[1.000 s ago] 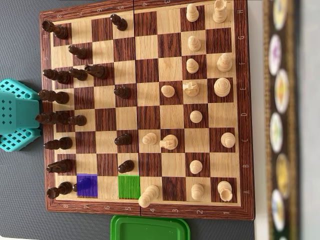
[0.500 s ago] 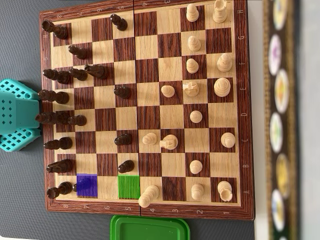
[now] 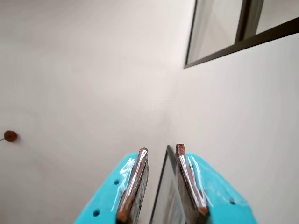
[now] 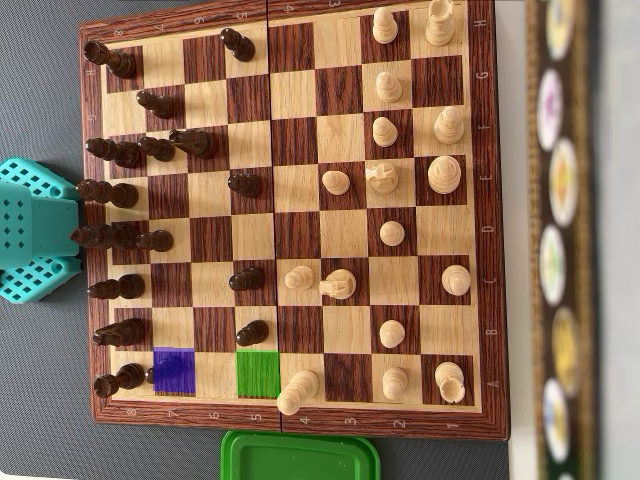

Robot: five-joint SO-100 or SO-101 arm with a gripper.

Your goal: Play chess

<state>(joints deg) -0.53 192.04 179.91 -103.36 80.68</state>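
Pointing up at the ceiling and a wall with dark frames in the wrist view: gripper [image 3: 159, 151], fingers slightly parted, holding nothing. Parked left of chessboard [image 4: 290, 425] overhead: teal arm [image 4: 35, 230].

The only legible marks are the coordinates printed in pale characters on the dark border of the wooden chessboard [image 4: 290, 215] in the overhead view. Down the right border run the letters H, G, F, E, D, C, B, A from top to bottom, each lying on its side. Along the bottom border the numbers 8, 7, 6, 5, 4, 3, 2, 1 run from left to right, also turned. The top and left borders carry matching marks, too faint to read surely. The wrist view shows no writing.
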